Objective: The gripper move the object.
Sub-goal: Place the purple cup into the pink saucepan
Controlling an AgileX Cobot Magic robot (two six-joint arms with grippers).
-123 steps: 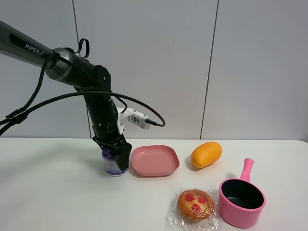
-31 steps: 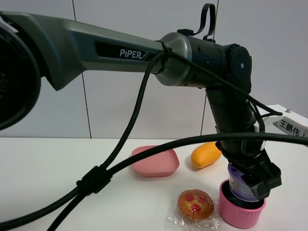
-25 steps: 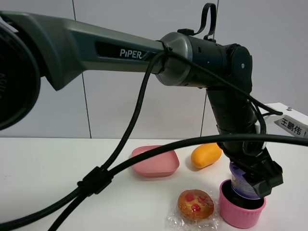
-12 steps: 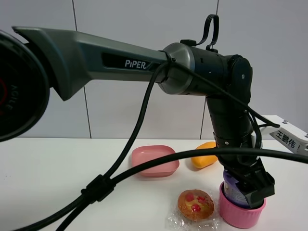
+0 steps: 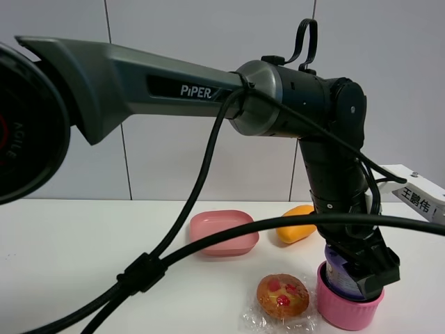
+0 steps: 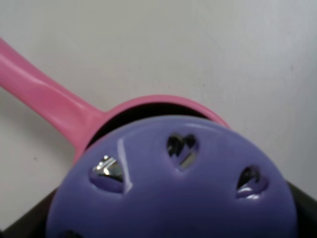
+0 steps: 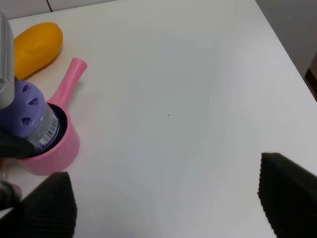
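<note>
Tipping the pink pot [image 5: 345, 312] is the main risk, I judge: the purple canister [image 5: 338, 273] hangs partly down inside it (its base hidden by the rim), so a sideways drag could topple the pot on the tabletop [image 5: 83, 257]. The left pincer [image 5: 360, 273] is clenched round the canister's sides; the right pincer [image 7: 166, 198] gapes wide, holding nothing

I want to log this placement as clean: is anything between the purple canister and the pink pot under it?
Nothing visible. The left gripper holds the purple canister with its lower part inside the pink pot; the wrapped pastry lies beside the pot, outside it.
</note>
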